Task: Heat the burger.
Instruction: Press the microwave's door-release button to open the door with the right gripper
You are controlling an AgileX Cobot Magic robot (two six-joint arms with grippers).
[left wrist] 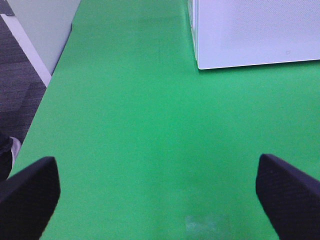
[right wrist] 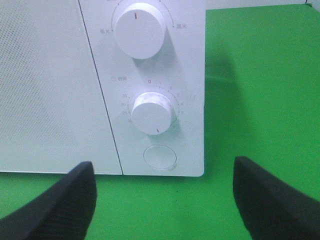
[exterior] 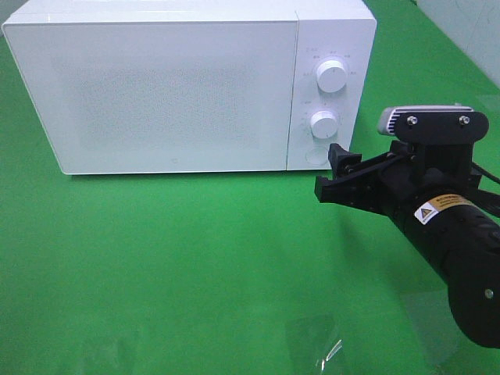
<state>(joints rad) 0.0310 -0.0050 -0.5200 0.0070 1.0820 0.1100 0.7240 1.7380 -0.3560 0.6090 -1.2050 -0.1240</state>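
The right gripper (exterior: 332, 173) hangs partly open and empty just before the lower dial (exterior: 323, 123) of the white microwave (exterior: 172, 86), touching nothing. The left gripper (left wrist: 156, 162), wide open and empty, hovers over the green counter (exterior: 195, 258). The microwave stands along the far edge with its door (exterior: 156, 94) shut. The burger is out of sight.

Nos. 0–35 round timer dial (right wrist: 151, 113) of microwave (right wrist: 50, 90).

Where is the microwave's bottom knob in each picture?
Exterior high: bottom knob on the microwave's right panel, under the top knob.
Left wrist: not in it; only the microwave's corner shows.
Right wrist: bottom knob, between top knob and round button.
Shared landmark: the white microwave.
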